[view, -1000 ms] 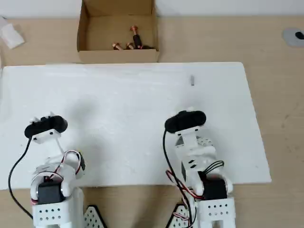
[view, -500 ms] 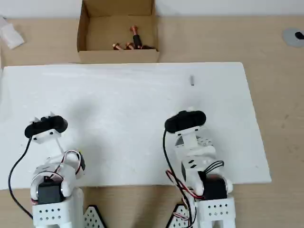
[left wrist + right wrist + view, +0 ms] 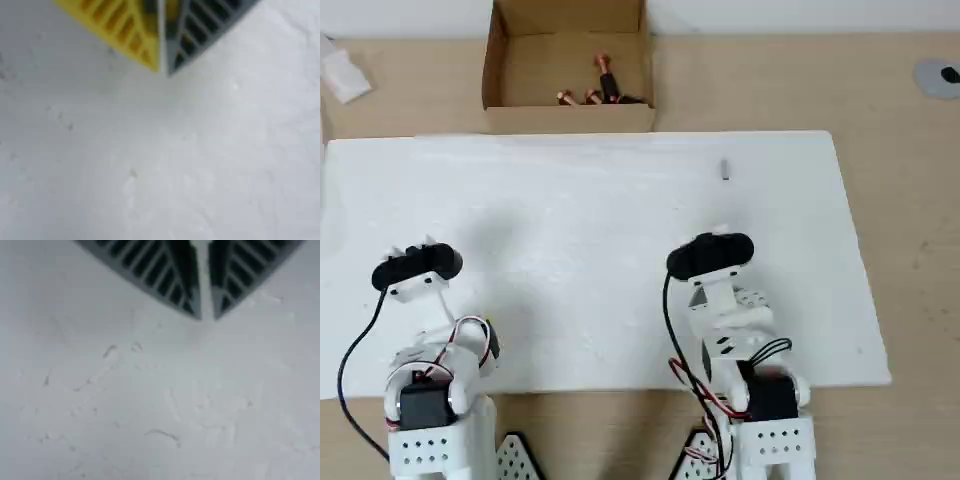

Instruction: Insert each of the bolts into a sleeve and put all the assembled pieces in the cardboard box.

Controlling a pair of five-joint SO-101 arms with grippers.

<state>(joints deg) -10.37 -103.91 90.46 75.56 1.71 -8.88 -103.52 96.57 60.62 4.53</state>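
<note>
The cardboard box (image 3: 500,70) stands at the far edge, beyond the white mat (image 3: 570,220), and holds several copper-coloured assembled pieces (image 3: 595,90). A small grey piece (image 3: 724,170) lies alone on the mat toward the far right. Both arms are folded back at the near edge. My left gripper (image 3: 162,67) hangs just over the mat with its yellow and grey fingers pressed together, holding nothing. My right gripper (image 3: 204,315) is also low over the mat, its grey fingers nearly touching with only a thin slit between them and nothing in it.
A white object (image 3: 342,75) lies on the wooden table at the far left. A grey disc (image 3: 938,75) sits at the far right edge. The arm bases (image 3: 430,420) (image 3: 760,410) stand at the near edge.
</note>
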